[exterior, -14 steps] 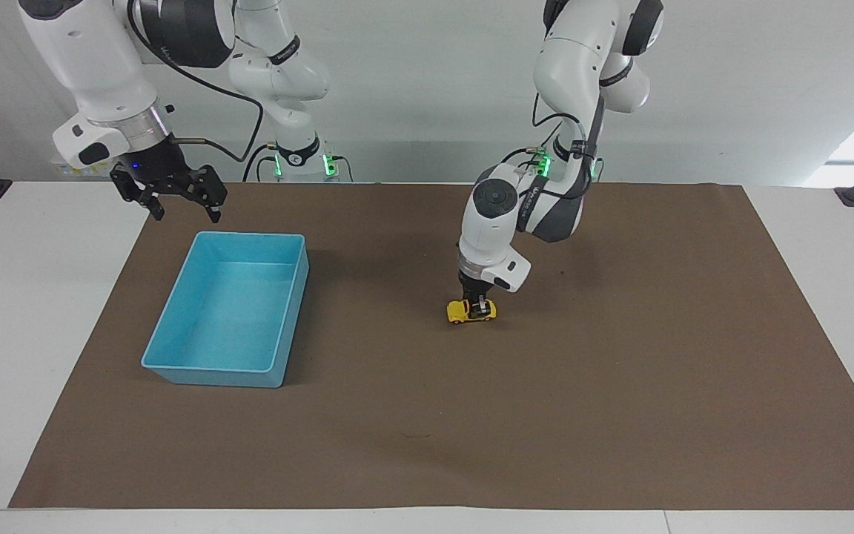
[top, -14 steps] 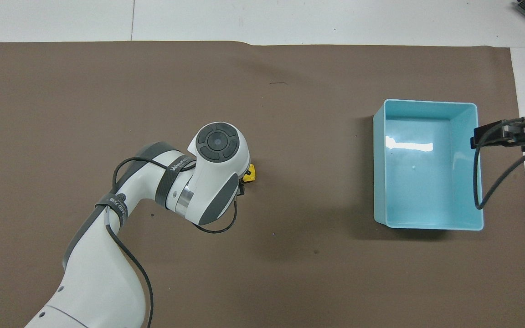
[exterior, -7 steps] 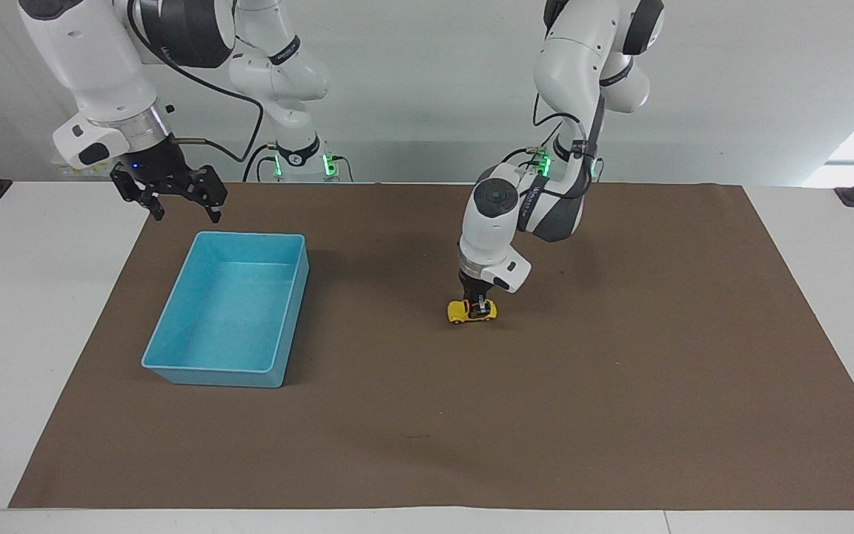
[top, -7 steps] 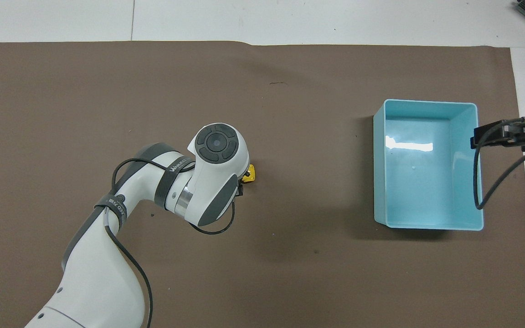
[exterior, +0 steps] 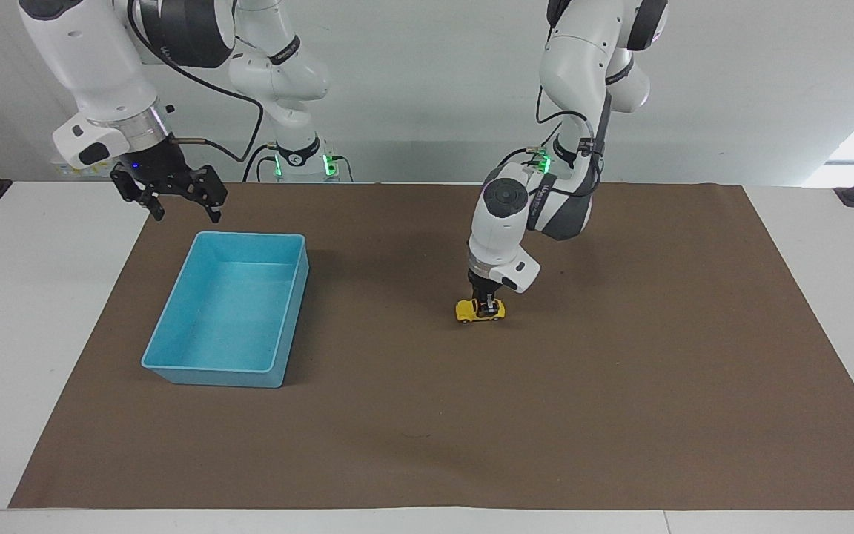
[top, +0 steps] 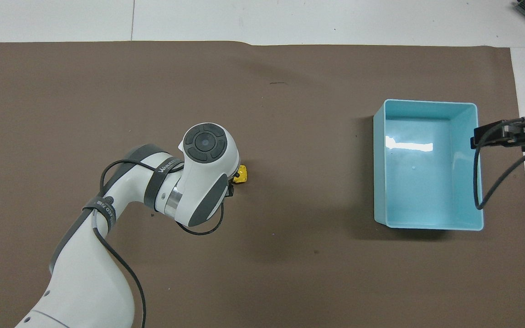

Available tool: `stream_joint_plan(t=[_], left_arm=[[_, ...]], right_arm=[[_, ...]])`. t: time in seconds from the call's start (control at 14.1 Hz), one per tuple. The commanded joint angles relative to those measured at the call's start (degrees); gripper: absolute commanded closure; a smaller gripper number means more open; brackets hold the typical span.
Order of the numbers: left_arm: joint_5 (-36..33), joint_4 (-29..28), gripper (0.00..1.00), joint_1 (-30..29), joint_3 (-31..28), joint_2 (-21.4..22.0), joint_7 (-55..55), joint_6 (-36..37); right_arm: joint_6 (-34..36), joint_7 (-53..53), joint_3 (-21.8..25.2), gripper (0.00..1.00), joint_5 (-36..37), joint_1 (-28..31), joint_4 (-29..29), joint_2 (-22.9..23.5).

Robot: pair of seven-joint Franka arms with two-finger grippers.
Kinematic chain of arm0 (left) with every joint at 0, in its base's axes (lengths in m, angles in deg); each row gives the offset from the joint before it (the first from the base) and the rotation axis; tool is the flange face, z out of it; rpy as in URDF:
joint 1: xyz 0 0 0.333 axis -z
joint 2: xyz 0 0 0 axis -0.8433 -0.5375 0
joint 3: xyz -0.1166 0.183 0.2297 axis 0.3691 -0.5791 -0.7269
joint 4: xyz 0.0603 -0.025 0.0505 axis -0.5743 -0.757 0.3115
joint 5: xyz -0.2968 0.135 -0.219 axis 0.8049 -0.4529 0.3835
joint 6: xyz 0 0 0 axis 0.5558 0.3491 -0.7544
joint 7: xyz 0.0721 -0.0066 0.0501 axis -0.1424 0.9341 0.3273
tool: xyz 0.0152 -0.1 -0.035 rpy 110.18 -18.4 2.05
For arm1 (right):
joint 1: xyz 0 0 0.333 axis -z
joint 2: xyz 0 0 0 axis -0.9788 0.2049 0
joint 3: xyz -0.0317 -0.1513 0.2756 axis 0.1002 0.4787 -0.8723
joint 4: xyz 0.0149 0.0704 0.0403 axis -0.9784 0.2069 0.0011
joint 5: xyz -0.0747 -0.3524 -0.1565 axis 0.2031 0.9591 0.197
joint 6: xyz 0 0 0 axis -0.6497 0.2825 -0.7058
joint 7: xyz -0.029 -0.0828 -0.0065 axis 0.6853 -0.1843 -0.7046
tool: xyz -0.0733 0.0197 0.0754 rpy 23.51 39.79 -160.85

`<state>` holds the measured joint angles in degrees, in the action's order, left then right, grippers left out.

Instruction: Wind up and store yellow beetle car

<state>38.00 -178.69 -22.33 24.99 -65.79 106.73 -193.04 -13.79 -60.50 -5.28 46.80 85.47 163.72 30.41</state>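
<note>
While my right arm waits with its right gripper (exterior: pixel 179 200) open above the brown mat (exterior: pixel 620 371) beside the blue tray (exterior: pixel 175 363), my left gripper (exterior: pixel 488 302) is clamped on the yellow beetle car (exterior: pixel 480 311) mid-mat. Since a second ago the car has been dragged along the mat toward my left arm's end, wheels down. I judge this the wind-up pull; storing remains.

partly legible lettering on my left arm's black straps; no other legible text, labels, numbers, signs
</note>
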Motion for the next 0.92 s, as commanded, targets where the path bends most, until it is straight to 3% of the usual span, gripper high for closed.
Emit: stream_joint_plan(t=[0.0, 0.85], left_arm=[[-0.56, -4.44, 0.88, -2.37, -0.21, -0.26, -3.37, -1.47], [-3.9, -7.25, 0.81, -7.38, -0.39, 0.53, -7.95, -1.47]], right_arm=[[-0.59, -0.57, -0.22, 0.0, -0.51, 0.35, 1.71, -1.4], [-0.59, -0.57, -0.22, 0.0, -0.51, 0.35, 1.71, -1.4]])
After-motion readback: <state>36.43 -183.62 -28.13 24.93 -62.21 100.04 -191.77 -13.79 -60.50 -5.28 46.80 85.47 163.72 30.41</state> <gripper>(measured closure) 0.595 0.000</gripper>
